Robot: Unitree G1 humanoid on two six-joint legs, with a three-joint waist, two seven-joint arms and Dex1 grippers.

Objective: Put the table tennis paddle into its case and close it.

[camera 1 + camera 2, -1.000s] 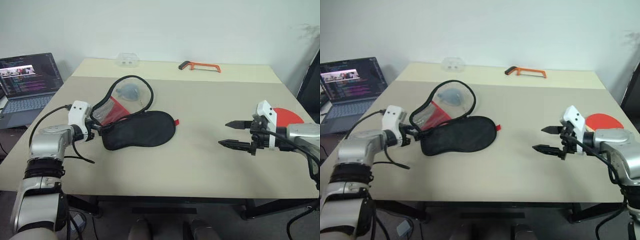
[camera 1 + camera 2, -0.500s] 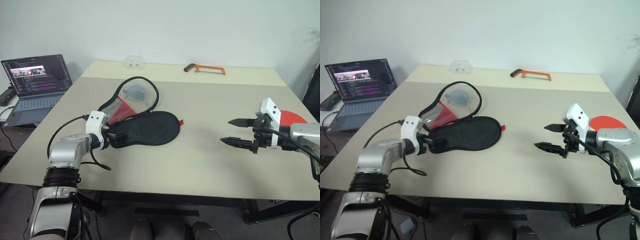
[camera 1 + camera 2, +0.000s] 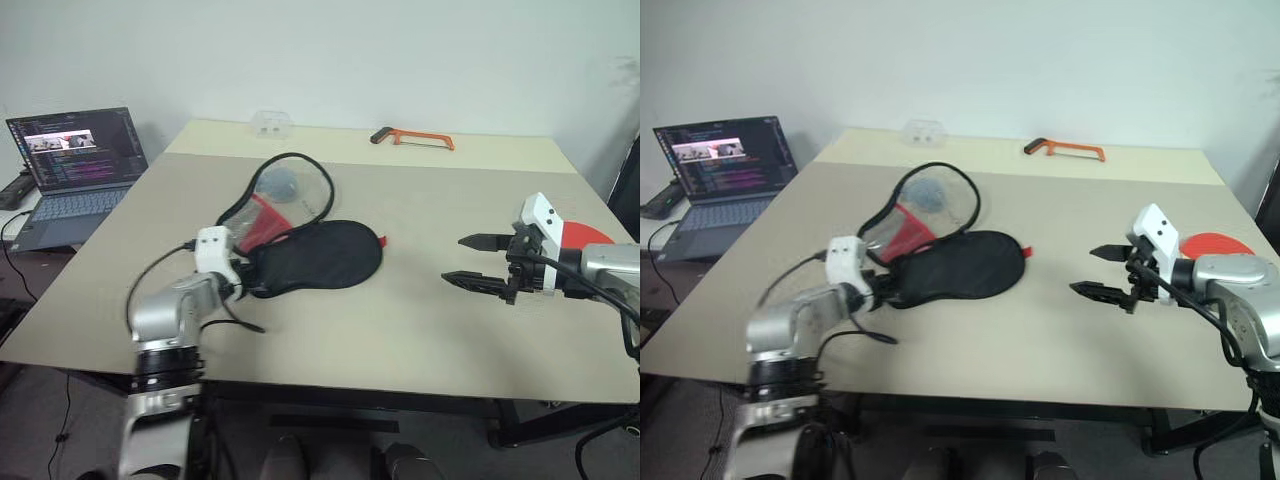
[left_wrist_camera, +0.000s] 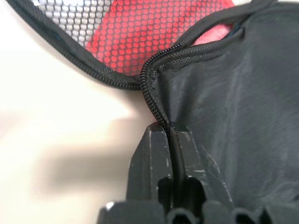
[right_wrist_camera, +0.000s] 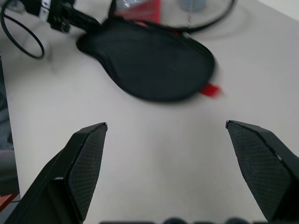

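Two grippers: left gripper point(image 3: 247, 284) jaws pinch the case point(image 3: 318, 256) edge; right gripper point(image 3: 472, 261) jaws wide over bare table point(image 3: 400, 320).

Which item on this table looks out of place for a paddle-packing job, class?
The orange hacksaw at the table's far edge has no part in it. The case lies flopped open, still without the paddle.
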